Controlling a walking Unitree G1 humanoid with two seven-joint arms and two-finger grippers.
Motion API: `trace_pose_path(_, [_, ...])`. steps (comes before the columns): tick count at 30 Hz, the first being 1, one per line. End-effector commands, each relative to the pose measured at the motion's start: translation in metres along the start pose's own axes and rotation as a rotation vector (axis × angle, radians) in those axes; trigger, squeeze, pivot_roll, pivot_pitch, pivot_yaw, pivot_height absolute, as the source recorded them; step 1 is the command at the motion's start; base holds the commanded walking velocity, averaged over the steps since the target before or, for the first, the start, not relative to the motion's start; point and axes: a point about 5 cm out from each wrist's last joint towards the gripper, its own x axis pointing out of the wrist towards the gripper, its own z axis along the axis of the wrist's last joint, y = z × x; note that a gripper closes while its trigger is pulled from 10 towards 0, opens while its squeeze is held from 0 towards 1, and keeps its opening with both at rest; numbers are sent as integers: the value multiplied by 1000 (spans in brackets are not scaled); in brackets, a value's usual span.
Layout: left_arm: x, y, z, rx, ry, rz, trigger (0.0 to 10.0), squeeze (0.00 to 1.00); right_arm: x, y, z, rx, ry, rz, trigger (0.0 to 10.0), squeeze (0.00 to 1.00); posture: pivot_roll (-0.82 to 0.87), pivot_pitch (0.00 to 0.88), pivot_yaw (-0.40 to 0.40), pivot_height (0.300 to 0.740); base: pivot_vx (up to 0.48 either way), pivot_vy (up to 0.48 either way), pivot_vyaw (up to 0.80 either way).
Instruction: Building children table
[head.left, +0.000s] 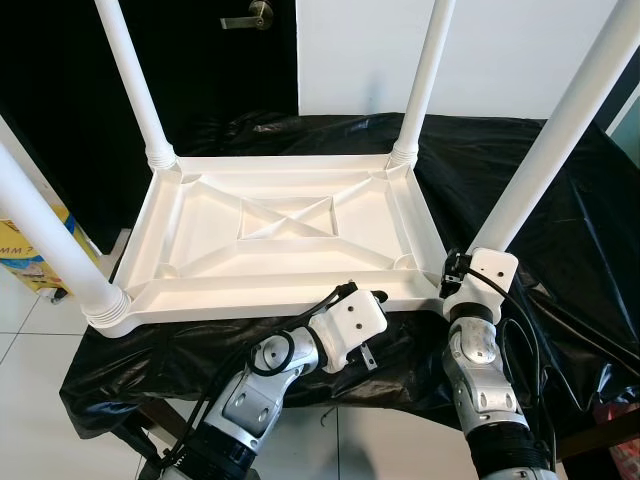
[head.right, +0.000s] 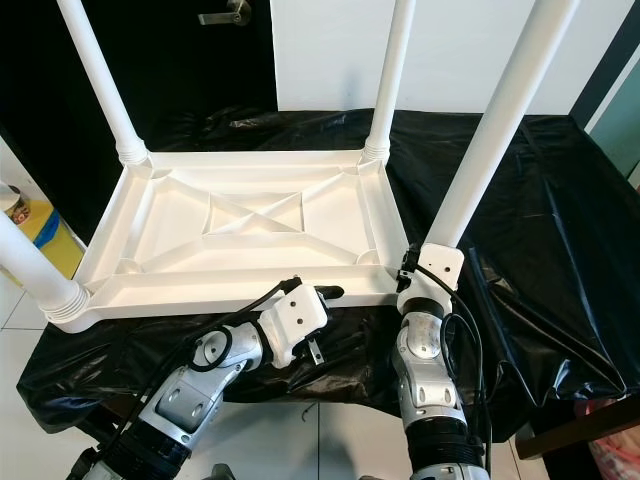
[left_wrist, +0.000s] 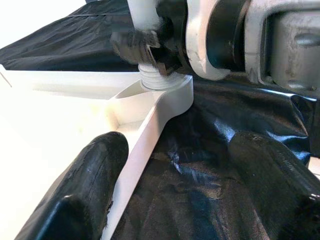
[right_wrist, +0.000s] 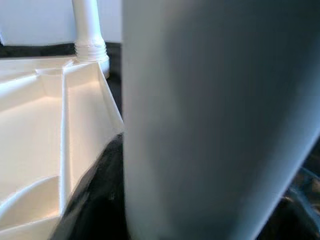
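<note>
A white plastic children's table lies upside down, its underside frame (head.left: 250, 296) facing up, on a black sheet (head.left: 570, 240). Four white legs stand up from its corners. My right gripper (head.left: 455, 270) is shut on the near-right leg (head.left: 560, 130) just above its threaded base (left_wrist: 160, 80); in the right wrist view that leg (right_wrist: 220, 120) sits against a black finger (right_wrist: 95, 200). My left gripper (left_wrist: 175, 165) is open at the table's front rim (left_wrist: 150, 125), close to the same corner. One of its fingers (left_wrist: 95, 185) is over the rim, the other over the sheet.
The other legs rise at far left (head.left: 135, 85), far right (head.left: 425, 75) and near left (head.left: 45, 235). A black door with a metal handle (head.left: 250, 15) is behind. A yellow box (head.left: 30, 255) stands on the tiled floor at left.
</note>
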Motion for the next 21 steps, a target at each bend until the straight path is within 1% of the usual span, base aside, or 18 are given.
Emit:
trace_pose_path(1, [2, 1, -2, 7, 10, 40, 10000, 0, -6, -20, -25, -35, 122, -85, 10000, 525, -33, 30, -35, 740, 0, 0, 0])
trace_pose_path(2, [2, 1, -2, 7, 10, 40, 10000, 0, -6, -20, -25, -35, 122, -85, 10000, 525, -33, 30, -35, 740, 0, 0, 0])
trace_pose_path(3, [2, 1, -2, 7, 10, 40, 10000, 0, -5, -19, -23, -24, 109, -73, 10000, 1000, -32, 30, -36, 740, 0, 0, 0])
trace_pose_path(9, [2, 1, -2, 7, 10, 43, 10000, 0, -6, -15, -15, 3, 59, -7, 10000, 1000, -31, 27, -38, 740, 0, 0, 0])
trace_pose_path(11, [2, 1, -2, 7, 10, 43, 10000, 0, -6, -15, -15, 3, 59, -7, 10000, 1000, -31, 27, -38, 740, 0, 0, 0])
trace_pose_path(14, [2, 1, -2, 7, 11, 44, 10000, 0, -5, -16, -12, 10, 26, 85, 10000, 1000, -33, 28, -38, 740, 0, 0, 0])
trace_pose_path(15, [2, 1, -2, 7, 10, 44, 10000, 0, -5, -17, -10, 3, 4, 132, 10000, 1000, -34, 27, -38, 740, 0, 0, 0])
trace_pose_path(16, [3, 1, -2, 7, 10, 44, 10000, 0, -4, -18, -8, 5, -8, 184, 10000, 976, -33, 28, -39, 740, 0, 0, 0])
trace_pose_path(18, [3, 1, -2, 7, 10, 44, 10000, 0, -4, -18, -8, 5, -8, 184, 10000, 976, -33, 28, -39, 740, 0, 0, 0])
trace_pose_path(19, [3, 1, -2, 7, 9, 44, 10000, 0, -4, -20, -6, 15, -19, 229, 10000, 255, -34, 28, -39, 740, 0, 0, 0])
trace_pose_path(20, [3, 1, -2, 6, 9, 44, 10000, 0, -2, -22, -2, 16, -44, 299, 10000, 0, -35, 29, -38, 740, 0, 0, 0])
trace_pose_path(21, [3, 1, -1, 6, 9, 43, 10000, 0, 0, -25, 2, 12, -70, 357, 10000, 0, -36, 29, -36, 740, 0, 0, 0])
